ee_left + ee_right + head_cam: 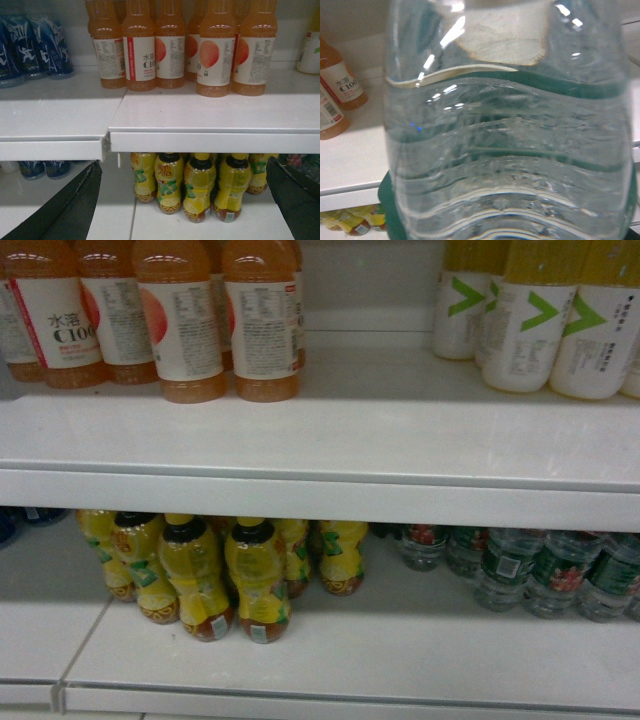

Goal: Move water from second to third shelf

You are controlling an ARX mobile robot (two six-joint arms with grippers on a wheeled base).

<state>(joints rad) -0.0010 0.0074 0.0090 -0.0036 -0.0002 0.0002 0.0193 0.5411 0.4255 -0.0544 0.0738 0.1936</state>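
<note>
A clear ribbed water bottle (505, 125) with a green label band fills the right wrist view. My right gripper (510, 215) is shut on it; only teal slivers show at either side of the bottle. Behind it runs the white shelf (355, 150) that carries orange drinks. In the head view several more water bottles (520, 570) with green labels stand at the right of the lower shelf (400, 660); neither arm shows there. My left gripper (182, 210) is open and holds nothing, its dark fingers (65, 210) spread wide before the lower shelf.
Orange drink bottles (190, 310) stand at the left of the upper shelf (380, 430), and white-and-yellow bottles (540, 320) at its right, with a gap between them. Yellow lemon tea bottles (225, 575) fill the lower shelf's left. Blue bottles (30, 45) stand further left.
</note>
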